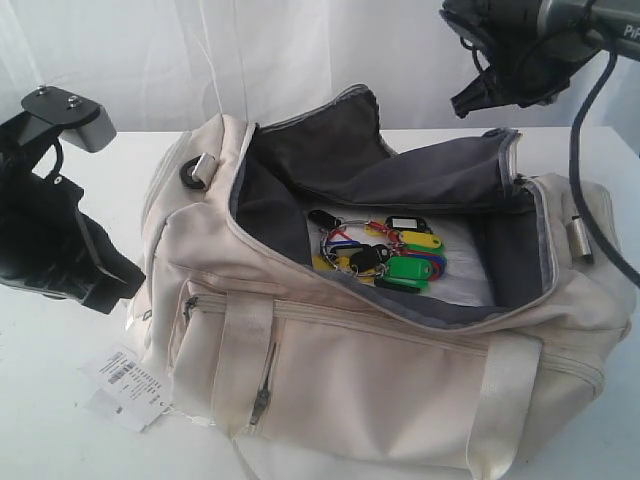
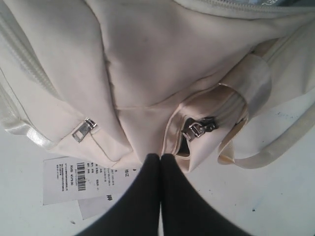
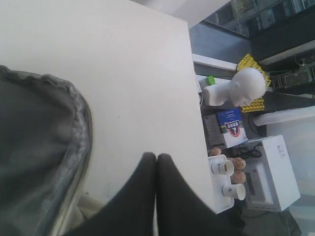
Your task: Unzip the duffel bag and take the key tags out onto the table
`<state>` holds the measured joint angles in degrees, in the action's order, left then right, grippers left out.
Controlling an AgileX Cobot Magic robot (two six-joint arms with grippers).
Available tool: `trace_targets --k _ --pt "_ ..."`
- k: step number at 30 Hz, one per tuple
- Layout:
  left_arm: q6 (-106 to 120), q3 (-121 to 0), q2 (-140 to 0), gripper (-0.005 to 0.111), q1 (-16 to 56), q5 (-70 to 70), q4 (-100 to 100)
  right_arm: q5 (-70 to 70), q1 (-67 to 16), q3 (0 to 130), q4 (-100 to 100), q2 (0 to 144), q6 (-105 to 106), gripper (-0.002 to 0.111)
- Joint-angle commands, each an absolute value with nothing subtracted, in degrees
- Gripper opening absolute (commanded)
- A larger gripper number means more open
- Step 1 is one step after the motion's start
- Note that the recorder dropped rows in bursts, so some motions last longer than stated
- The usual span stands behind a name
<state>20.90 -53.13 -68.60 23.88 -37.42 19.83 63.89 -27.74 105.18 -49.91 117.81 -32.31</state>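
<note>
Our duffel bag (image 1: 400,380) lies open; left tool (image 2: 160,158) and right tool (image 3: 156,158) both pinched shut, empty. We'd spread the right one, then drop straight onto the key tags (image 1: 385,255), clear of the lining (image 1: 300,150).

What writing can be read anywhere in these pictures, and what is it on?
"Pi": white letters on the right arm, cut off by the picture's edge, so the rest of the word is not readable.
Paper label beside the duffel bag: a barcode and printed lines, too small and blurred to read.
Blue and white box in the background: a crest and print, too blurred to read.
Key tags: no writing can be made out.
</note>
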Motion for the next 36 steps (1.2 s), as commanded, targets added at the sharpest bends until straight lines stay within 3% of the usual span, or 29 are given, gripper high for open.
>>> trace_targets --k 1,11,24,36 --pt "21.05 -53.50 -67.98 0.000 24.09 -38.85 20.71 62.08 -27.45 105.22 -42.17 113.08 -25.67 0.000" --pt "21.82 -53.50 -67.98 0.000 24.09 -39.20 20.71 56.56 -27.45 95.58 -11.42 98.41 -4.25 0.000" --pt "22.09 -53.50 -67.98 0.000 24.09 -39.00 20.96 51.01 -27.45 70.62 -9.61 72.65 -4.36 0.000" --pt "28.68 -53.50 -67.98 0.000 24.09 -37.72 24.66 48.66 -27.45 62.47 -9.88 66.27 -4.25 0.000"
